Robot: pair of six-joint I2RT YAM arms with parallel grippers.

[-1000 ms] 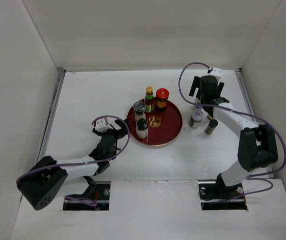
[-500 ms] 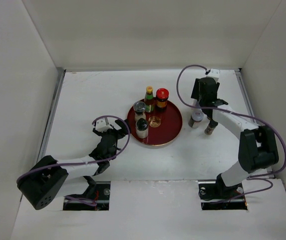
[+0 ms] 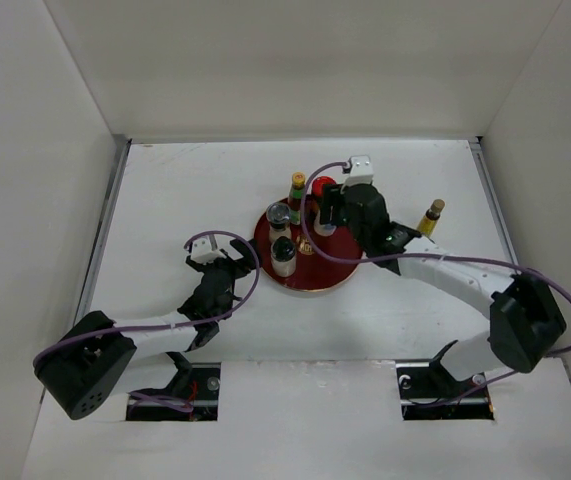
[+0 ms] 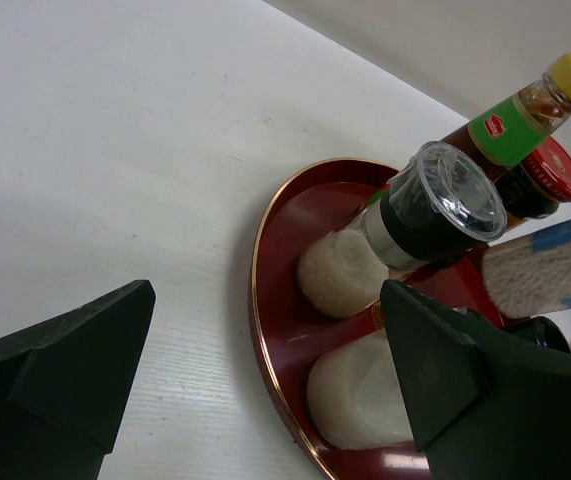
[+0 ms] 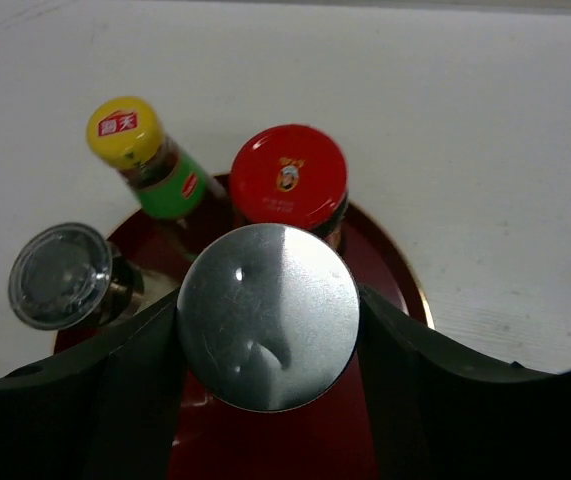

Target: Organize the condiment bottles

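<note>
Since 1 s ago the right arm has swung from the tabletop (image 3: 165, 200) right of the red tray (image 3: 315, 288) to over the tray's rear half, bringing the silver-lidded jar (image 5: 265, 300) w/ it; left arm unchanged; right pincer (image 5: 268, 318) is pinching the silver-lidded jar, 1 finger on each side of the lid in the wrist view; jar is over the tray's red floor, just in front of the red-lidded jar (image 5: 288, 177); can't tell if its base touches the tray; yellow-capped bottle (image 5: 125, 130) w/ green label stands left of the red-lidded jar at the tray's back edge; clear-lidded grinder (image 5: 60, 275) is left of the held jar, near the tray's left rim; black-topped shaker (image 3: 283, 250) w/ white contents stands in front of the grinder, both upright on the tray; 1 slim bottle (image 3: 431, 216) w/ pale cap is on the tabletop, well apart to the right of the tray, looks tilted toward back-right in the top view; left pincer (image 3: 227, 262) is spread wide, gripping nothing, low over the tabletop just left of the tray, fingers pointing at the tray's left rim; no contact w/ it as far as the wrist view shows.
</note>
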